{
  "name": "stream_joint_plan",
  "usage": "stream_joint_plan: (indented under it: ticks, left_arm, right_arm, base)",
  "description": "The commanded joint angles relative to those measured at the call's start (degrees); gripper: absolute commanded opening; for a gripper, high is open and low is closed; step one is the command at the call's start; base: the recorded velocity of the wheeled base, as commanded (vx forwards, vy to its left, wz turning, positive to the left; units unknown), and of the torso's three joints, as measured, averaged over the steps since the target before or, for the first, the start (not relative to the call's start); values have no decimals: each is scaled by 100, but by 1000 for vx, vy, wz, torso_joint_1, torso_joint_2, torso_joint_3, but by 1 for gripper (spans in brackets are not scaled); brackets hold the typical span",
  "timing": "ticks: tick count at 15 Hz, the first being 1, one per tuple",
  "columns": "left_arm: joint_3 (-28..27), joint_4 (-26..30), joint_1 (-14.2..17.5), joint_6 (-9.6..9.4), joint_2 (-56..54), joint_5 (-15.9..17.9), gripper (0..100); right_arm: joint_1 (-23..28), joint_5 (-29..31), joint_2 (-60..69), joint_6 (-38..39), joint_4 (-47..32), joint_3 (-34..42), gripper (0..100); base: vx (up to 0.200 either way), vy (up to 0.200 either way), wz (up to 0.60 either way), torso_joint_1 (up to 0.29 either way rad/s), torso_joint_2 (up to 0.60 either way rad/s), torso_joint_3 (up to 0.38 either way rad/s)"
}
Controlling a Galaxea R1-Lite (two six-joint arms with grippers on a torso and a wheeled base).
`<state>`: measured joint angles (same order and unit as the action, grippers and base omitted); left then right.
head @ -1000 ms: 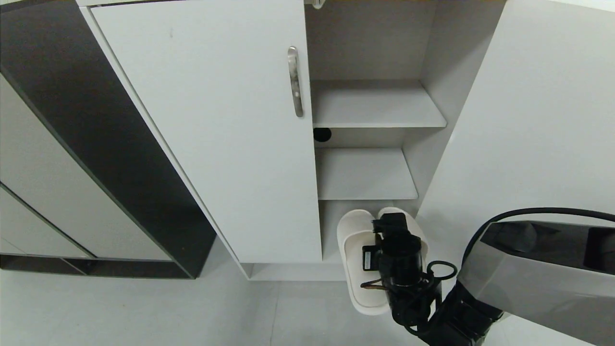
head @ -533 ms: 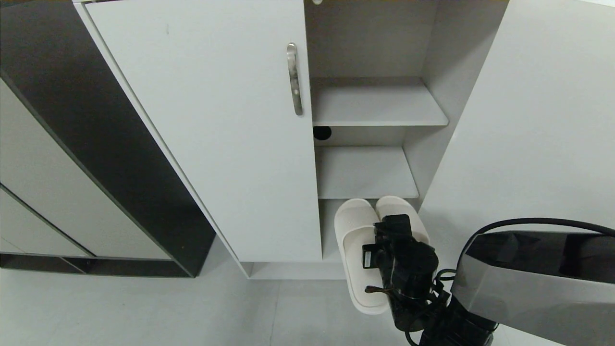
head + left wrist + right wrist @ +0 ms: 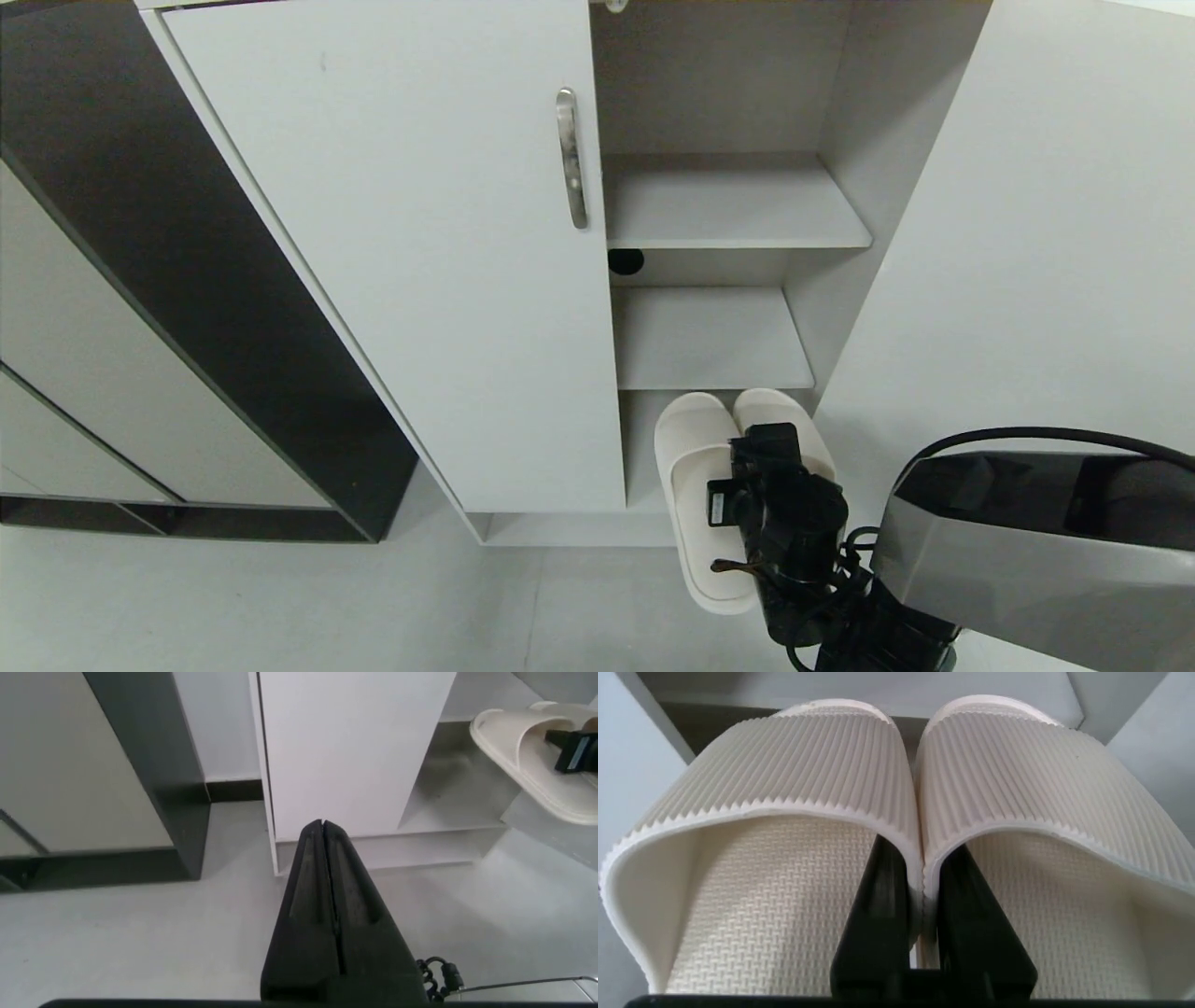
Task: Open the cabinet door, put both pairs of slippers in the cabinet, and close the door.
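A pair of white slippers (image 3: 693, 467) hangs side by side at the mouth of the cabinet's bottom compartment (image 3: 639, 457), toes just under the lower shelf edge. My right gripper (image 3: 764, 443) is shut on the slippers, pinching their two inner walls together between its black fingers (image 3: 878, 919). The ribbed straps (image 3: 822, 765) point into the cabinet. My left gripper (image 3: 322, 831) is shut on nothing, low over the floor in front of the closed left door (image 3: 346, 737). The slippers (image 3: 528, 747) also show in the left wrist view.
The right cabinet door (image 3: 1027, 243) stands wide open beside my right arm. The left door (image 3: 420, 261) with its metal handle (image 3: 571, 159) is closed. Two bare shelves (image 3: 733, 210) (image 3: 705, 341) sit above the bottom compartment. A dark panel (image 3: 187, 233) stands left; grey floor (image 3: 280, 607) lies in front.
My right gripper has carried the slippers a little farther toward the bottom compartment. The head view has shifted slightly.
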<state>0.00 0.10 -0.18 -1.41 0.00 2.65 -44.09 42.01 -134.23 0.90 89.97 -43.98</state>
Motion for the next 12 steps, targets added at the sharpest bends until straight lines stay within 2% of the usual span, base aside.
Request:
stream_joint_plan:
  ticks: [1,6,9,12]
  left_arm:
    - [0,-1,1,1,9,-1,0]
    - [0,-1,1,1,9,-10,0]
    - [0,-1,1,10,9,-10,0]
    - [0,-1,1,10,9,-10,0]
  right_arm:
    - [15,0,-7,-2,3,-5,0]
    - [15,-8,-7,-2,3,-119,0]
    - [111,-17,-191,-2,-41,-515,0]
    - [305,-175,-472,-2,-401,-1165,0]
  base:
    - [200,0,0,-7,2,2]
    - [200,0,0,3,4,2]
    - [0,0,0,0,0,0]
    - [0,0,0,0,0,0]
